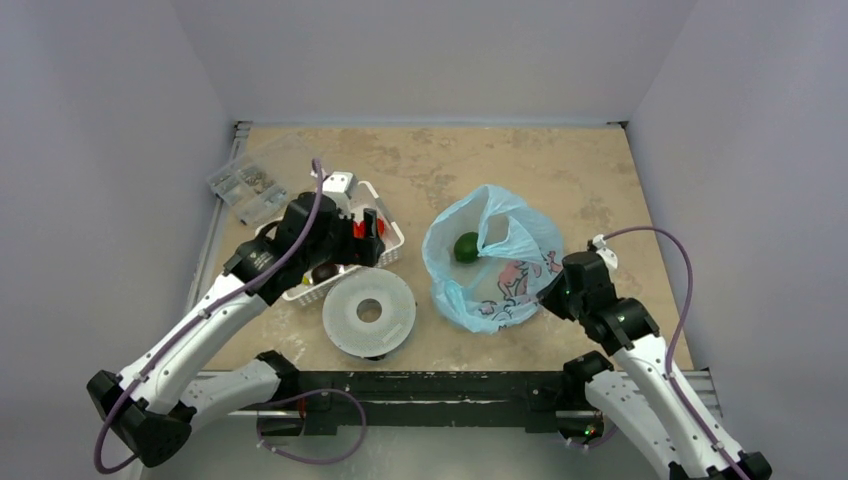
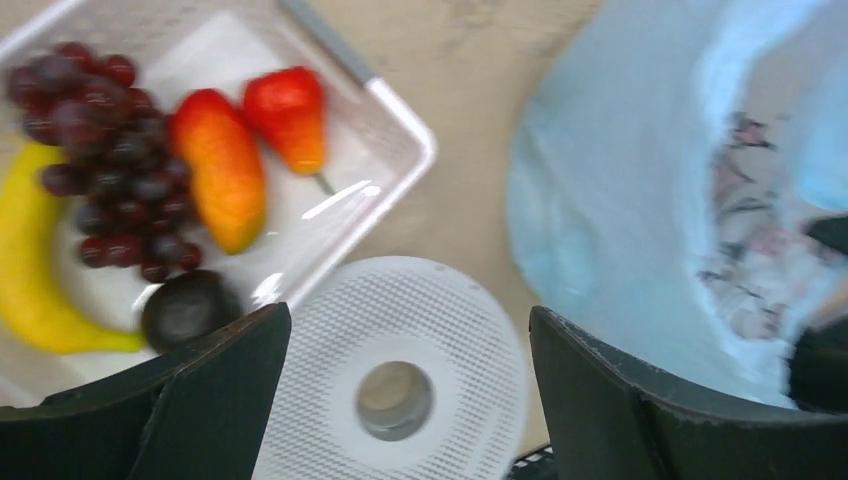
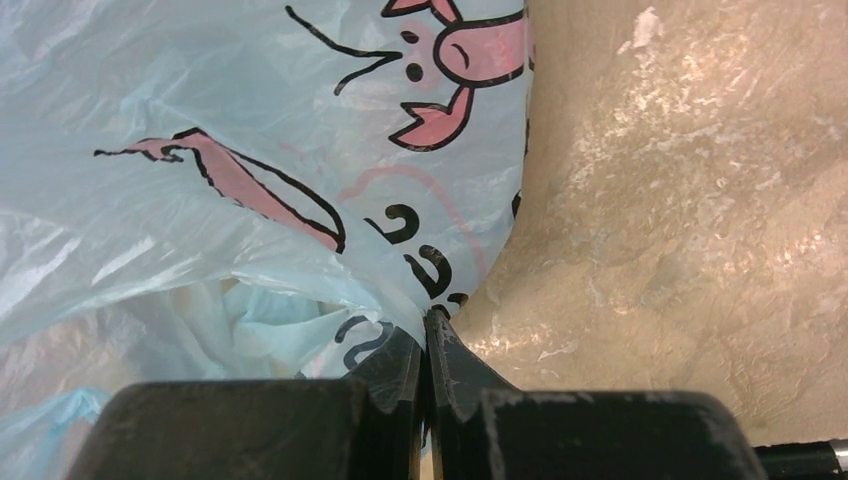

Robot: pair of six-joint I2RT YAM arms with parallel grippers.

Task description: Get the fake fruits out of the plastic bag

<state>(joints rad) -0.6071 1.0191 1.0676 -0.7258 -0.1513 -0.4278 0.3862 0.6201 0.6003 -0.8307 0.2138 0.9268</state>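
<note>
From above, the light-blue plastic bag (image 1: 495,262) sits right of centre on the table (image 1: 560,170), mouth open, and there is a green fruit (image 1: 466,247) lying inside it. The right gripper (image 1: 548,292) is at the bag's near-right edge. Over on the left, the left gripper (image 1: 368,240) hangs above the right end of the white basket (image 1: 392,238), with a perforated disc (image 1: 368,312) just near of it and a clear parts box (image 1: 245,180) farther left. Down the left wrist now: jaws spread wide, nothing between them, and below lie the basket's fruits: grapes (image 2: 110,150), banana (image 2: 30,270), mango (image 2: 222,170), pear (image 2: 290,115) and a dark round fruit (image 2: 187,308). The disc is underneath and the bag is blurred off to the right. On the right wrist, the jaws are pinched tight on a fold of the bag's edge, pink pig print above them and bare table on the right.
</note>
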